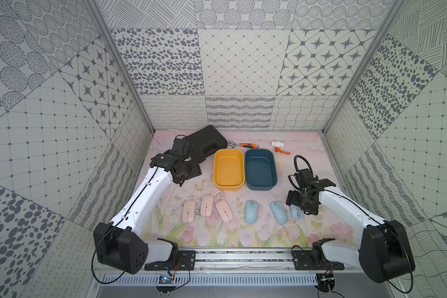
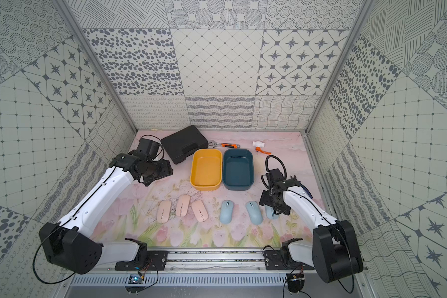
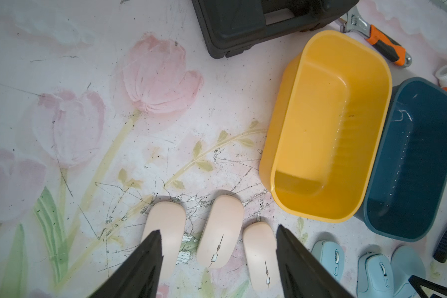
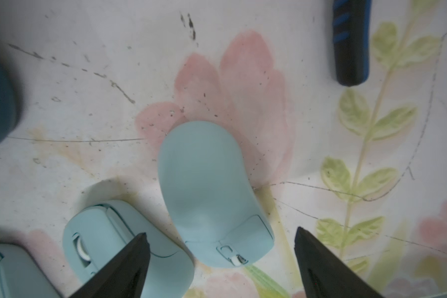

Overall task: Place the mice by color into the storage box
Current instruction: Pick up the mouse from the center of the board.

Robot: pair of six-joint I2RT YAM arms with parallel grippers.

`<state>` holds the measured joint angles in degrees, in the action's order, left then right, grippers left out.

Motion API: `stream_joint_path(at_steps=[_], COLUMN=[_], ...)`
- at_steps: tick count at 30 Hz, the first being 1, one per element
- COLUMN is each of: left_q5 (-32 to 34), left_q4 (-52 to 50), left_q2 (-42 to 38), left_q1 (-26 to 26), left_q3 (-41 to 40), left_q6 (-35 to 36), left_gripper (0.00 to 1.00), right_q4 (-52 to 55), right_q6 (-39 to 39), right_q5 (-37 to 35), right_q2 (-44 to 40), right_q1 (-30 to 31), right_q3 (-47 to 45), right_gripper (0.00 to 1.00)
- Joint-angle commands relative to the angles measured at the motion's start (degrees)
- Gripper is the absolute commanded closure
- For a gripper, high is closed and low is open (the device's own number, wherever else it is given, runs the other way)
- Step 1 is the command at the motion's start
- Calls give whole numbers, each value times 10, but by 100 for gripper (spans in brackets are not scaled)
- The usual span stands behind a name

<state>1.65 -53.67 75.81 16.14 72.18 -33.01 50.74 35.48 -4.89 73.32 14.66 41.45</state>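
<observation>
No mice (image 1: 207,212) stored yet, all 6 seen on table (image 1: 243,237); right tool (image 4: 221,231) held open, empty, over blue mouse (image 4: 204,180), left tool (image 3: 218,228) open, empty too.

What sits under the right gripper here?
A light blue mouse lies between the open jaws of the right gripper in the right wrist view. In both top views the gripper covers its far end.

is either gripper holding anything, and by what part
Nothing is held: the right gripper hangs open over a blue mouse, the left gripper open and empty.
</observation>
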Motion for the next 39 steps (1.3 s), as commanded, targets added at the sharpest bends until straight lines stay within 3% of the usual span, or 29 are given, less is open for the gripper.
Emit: stream_joint_path(at_steps=[1, 14, 39], left_q5=[-16, -13, -17], left_q4=[-1, -1, 0], left_q2=[-11, -12, -6], left_q1=[1, 1, 1], left_q3=[-2, -6, -11], left_q6=[-6, -6, -9], left_gripper=[27, 27, 27], right_q4=[-35, -79, -107], right_q6=[8, -15, -16], right_q5=[2, 25, 57], right_q2=[26, 71, 74], right_q1=[-2, -13, -12], right_q3=[-9, -2, -22], right_gripper=[8, 9, 34])
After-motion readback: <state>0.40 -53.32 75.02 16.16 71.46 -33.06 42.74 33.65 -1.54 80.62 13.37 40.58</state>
